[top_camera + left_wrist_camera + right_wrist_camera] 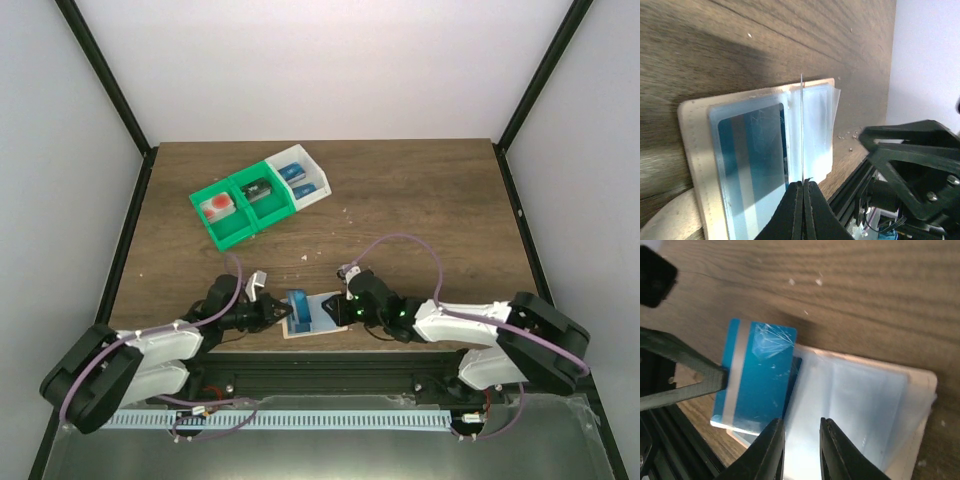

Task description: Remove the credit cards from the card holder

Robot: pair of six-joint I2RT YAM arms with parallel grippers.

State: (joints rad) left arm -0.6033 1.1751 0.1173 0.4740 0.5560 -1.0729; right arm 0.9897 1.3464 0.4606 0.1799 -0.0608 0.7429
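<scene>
The card holder lies open and flat near the table's front edge. My left gripper is shut on a blue credit card and holds it on edge over the holder's left part. In the left wrist view the gripper pinches that card edge-on, and another blue card sits in the holder's sleeve. My right gripper is open and empty over the holder. In the right wrist view the gripper hovers at the clear pocket, with the held card to its left.
Two green bins and a white bin stand at the back left. They hold a red-orange item on white, a dark item and blue items. The black front rail runs just in front of the holder.
</scene>
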